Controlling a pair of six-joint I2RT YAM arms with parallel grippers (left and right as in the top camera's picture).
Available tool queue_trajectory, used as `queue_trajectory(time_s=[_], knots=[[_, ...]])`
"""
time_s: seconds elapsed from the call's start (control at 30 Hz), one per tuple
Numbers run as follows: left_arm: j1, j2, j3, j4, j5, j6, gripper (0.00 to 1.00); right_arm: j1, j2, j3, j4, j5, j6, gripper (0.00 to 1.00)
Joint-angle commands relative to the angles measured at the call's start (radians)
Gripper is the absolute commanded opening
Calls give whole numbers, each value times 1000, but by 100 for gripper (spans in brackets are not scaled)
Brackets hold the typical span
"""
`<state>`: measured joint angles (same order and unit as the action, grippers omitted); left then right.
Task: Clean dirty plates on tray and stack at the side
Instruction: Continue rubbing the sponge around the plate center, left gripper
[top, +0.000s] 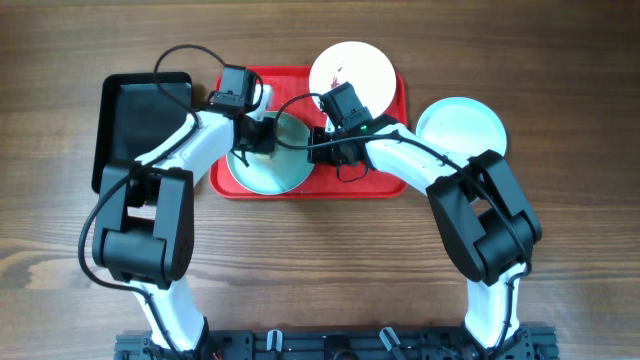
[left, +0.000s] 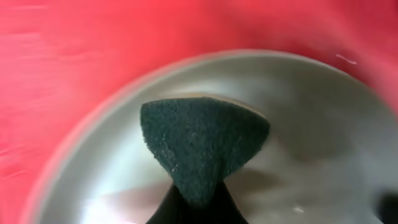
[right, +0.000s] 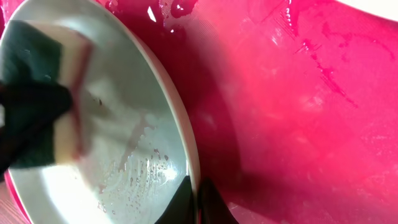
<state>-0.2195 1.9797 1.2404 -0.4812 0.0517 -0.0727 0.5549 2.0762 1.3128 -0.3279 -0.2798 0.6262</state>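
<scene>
The left gripper (top: 254, 138) is pinching a sponge (left: 202, 146) and pressing it onto the plate (right: 124, 137) at the lower left of the tray (top: 295, 85). The right gripper (right: 199, 202) is clamping that plate's rim, low in the right wrist view. To scrub well, I judge, the sponge should be sweeping flat across the wet streaks while the rim grip stops the plate sliding. A smeared white plate (top: 352, 68) is lying at the tray's upper right, and a blue plate (top: 462, 128) on the table (top: 560, 250) further right.

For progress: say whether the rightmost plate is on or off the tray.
Off: the rightmost plate rests on the wooden table, right of the red tray.
</scene>
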Motion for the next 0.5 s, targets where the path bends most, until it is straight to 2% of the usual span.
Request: queue_trajectory(time_s=[0.0, 0.17, 0.23, 0.3, 0.37, 0.4, 0.47], knots=[[5, 46, -27, -79, -266, -201, 4, 7, 21, 15, -2, -16, -24, 4], [-8, 46, -27, -249, -157, -217, 4, 7, 21, 15, -2, -16, -24, 4], [-17, 46, -27, -294, -60, -153, 4, 7, 21, 15, -2, -16, -24, 4], [-32, 46, -27, -332, 154, 18, 4, 7, 21, 15, -2, -16, -24, 4], [-42, 46, -27, -339, 276, 124, 4, 7, 21, 15, -2, -16, -24, 4], [-51, 46, -27, -331, 327, 166, 4, 7, 21, 15, -2, -16, -24, 4], [-61, 46, -26, -283, 341, 173, 4, 7, 21, 15, -3, -17, -24, 4]])
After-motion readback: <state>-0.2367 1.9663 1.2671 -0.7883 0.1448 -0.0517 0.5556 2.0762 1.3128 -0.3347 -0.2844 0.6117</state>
